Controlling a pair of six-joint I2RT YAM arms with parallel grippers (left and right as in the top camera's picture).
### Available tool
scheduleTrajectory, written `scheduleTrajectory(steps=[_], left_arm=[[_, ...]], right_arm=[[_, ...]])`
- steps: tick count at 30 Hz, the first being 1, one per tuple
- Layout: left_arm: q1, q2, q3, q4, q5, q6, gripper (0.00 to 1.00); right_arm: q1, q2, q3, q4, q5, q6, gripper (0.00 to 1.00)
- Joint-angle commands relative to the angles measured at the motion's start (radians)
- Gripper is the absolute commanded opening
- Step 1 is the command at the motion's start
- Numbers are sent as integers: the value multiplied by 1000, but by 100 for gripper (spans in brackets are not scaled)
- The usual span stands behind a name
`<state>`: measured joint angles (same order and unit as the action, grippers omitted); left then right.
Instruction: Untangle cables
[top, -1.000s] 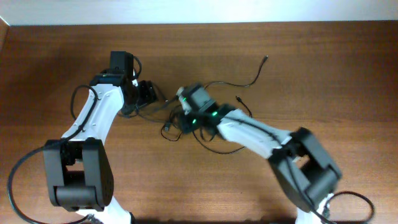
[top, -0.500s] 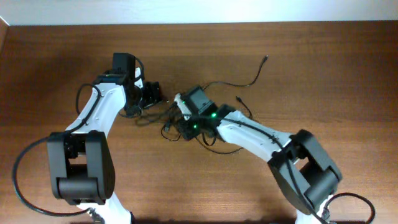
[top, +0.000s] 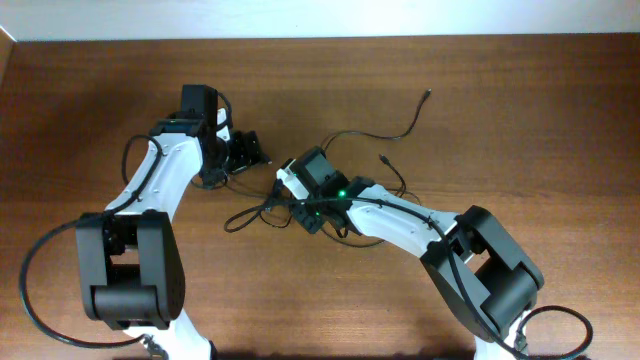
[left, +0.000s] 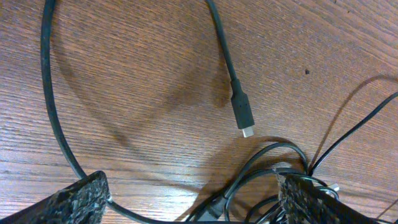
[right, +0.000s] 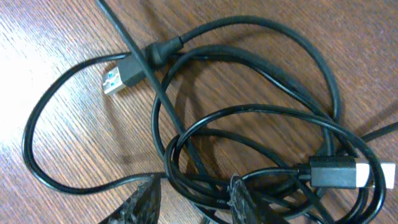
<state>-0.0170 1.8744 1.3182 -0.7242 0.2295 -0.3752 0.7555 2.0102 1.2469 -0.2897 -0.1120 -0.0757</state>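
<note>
Right down at the right gripper (right: 194, 202), the two fingertips sit close together with several strands of the cables (right: 249, 143) running through the narrow gap. Whether they are pinching or only straddling those strands, I cannot tell. Just beyond the tips the coil stacks loop over loop. A silver-tipped plug (right: 348, 174) lies at its right side, and a USB-A plug (right: 118, 78) lies on bare wood to the upper left, its cord passing under a straight strand.

Doing this well, I'd judge, means taking one strand rather than the bundle and drawing it slowly outward, so the loops open instead of cinching.

Over at the left gripper (left: 193, 202), the jaws stand wide apart and hold nothing. The tangle's edge bunches against the right finger, and one cord sweeps round beside the left one. A USB-C plug (left: 242, 115) lies free just ahead of the opening.

From above, the knot sits on the wooden table (top: 540, 120) between the two arms, close under the right gripper. One long lead trails off to a far plug (top: 426, 95), well apart from both.
</note>
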Motion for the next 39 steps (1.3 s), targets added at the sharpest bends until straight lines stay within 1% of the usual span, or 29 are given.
scheduleTrajectory(steps=[1,4,5,6,7,8,9,10,11,12,13,15,16,18,20,22,23,25,27,30,31,32,33,35,37,39], left_arm=[[2,9,-9,2,11,9,90],[2,9,-9,2,11,9,90],[2,9,-9,2,11,9,90],[2,9,-9,2,11,9,90],[2,9,-9,2,11,10,90],[2,9,-9,2,11,10,90],[2,9,-9,2,11,9,91],[2,9,-9,2,11,10,88],[2,9,-9,2,16,10,84],[2,9,-9,2,22,11,84],[2,9,-9,3,34,16,85],[3,9,-9,14,111,70,86],[3,9,-9,24,163,109,86],[5,9,-9,34,250,159,86],[5,9,-9,36,288,178,85],[5,9,-9,43,352,230,85],[5,9,-9,48,406,264,85],[5,9,-9,56,548,370,86],[4,9,-9,58,563,380,85],[4,11,-9,58,582,389,84],[4,11,-9,58,629,426,84],[4,11,-9,57,680,457,79],[4,11,-9,57,681,460,78],[0,11,-9,57,684,460,78],[-19,11,-9,57,684,460,81],[-48,11,-9,56,684,469,82]], right_arm=[[6,14,-20,20,13,-4,36],[5,56,-20,26,13,-4,35],[5,75,-20,31,16,-4,31],[2,84,-20,34,17,-3,13],[0,81,-20,32,16,-3,4],[-3,65,-19,24,16,6,4],[-9,31,-18,9,15,54,4],[-13,5,-18,2,11,98,4],[-24,-44,-18,-1,4,181,4],[-39,-81,-18,0,-26,243,4],[-66,-115,-18,2,-106,300,4],[-123,-130,-18,4,-264,357,4],[-175,-128,-18,6,-381,396,4],[-243,-125,-18,-2,-462,463,4],[-284,-123,-18,-18,-507,497,4],[-309,-123,-18,-25,-547,525,4],[-326,-123,-18,-29,-547,551,4],[-356,-122,-18,-28,-567,568,4],[-372,-122,-18,-16,-632,602,4],[-411,-123,-18,82,-812,708,4],[-418,-122,-18,95,-832,728,4],[-422,-122,-18,104,-853,732,4],[-422,-122,-18,105,-861,732,4],[-422,-123,-18,115,-899,740,4],[-423,-122,-18,115,-898,740,4],[-430,-123,-18,123,-899,741,4]])
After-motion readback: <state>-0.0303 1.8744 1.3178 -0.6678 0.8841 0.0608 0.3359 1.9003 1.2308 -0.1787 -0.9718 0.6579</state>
